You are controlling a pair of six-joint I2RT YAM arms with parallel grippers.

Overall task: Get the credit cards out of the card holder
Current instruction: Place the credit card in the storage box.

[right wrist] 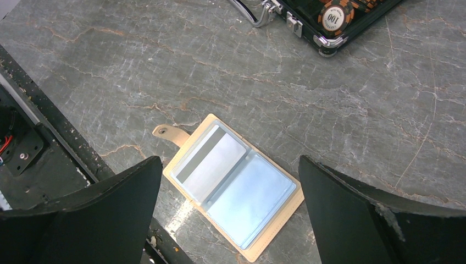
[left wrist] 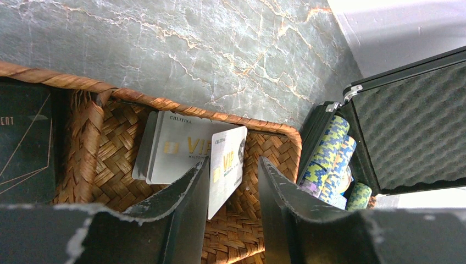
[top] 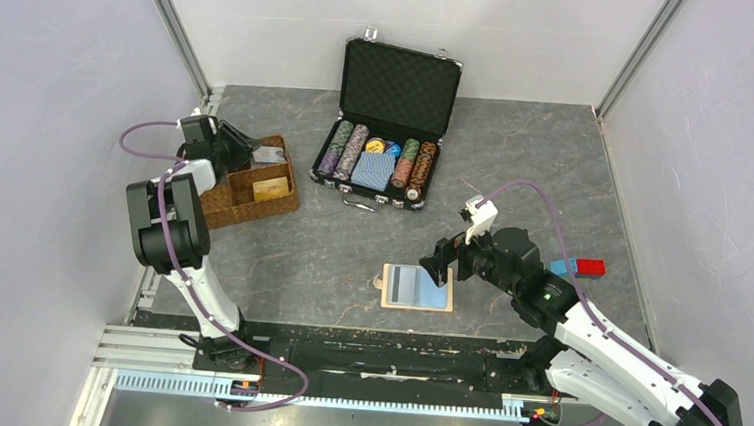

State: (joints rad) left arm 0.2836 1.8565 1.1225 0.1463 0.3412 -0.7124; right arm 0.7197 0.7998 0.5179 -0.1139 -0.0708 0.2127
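The tan card holder (top: 417, 287) lies open on the table, its strap tab to the left. In the right wrist view (right wrist: 233, 184) one pale card with a dark stripe (right wrist: 211, 162) sits in its left pocket. My right gripper (top: 436, 269) hovers over it, jaws wide open and empty (right wrist: 229, 159). My left gripper (top: 257, 152) is over the wicker tray (left wrist: 258, 137), jaws apart (left wrist: 233, 159). A white VIP credit card (left wrist: 228, 168) stands tilted between them, against the left finger. A few more VIP cards (left wrist: 176, 146) lie stacked in the tray.
An open black case (top: 376, 163) holds poker chips and a blue deck (top: 374, 171) behind the table's middle. The wicker tray (top: 253, 204) stands at the left with a dark box (left wrist: 25, 143) in another compartment. Red and blue blocks (top: 582, 267) lie at the right.
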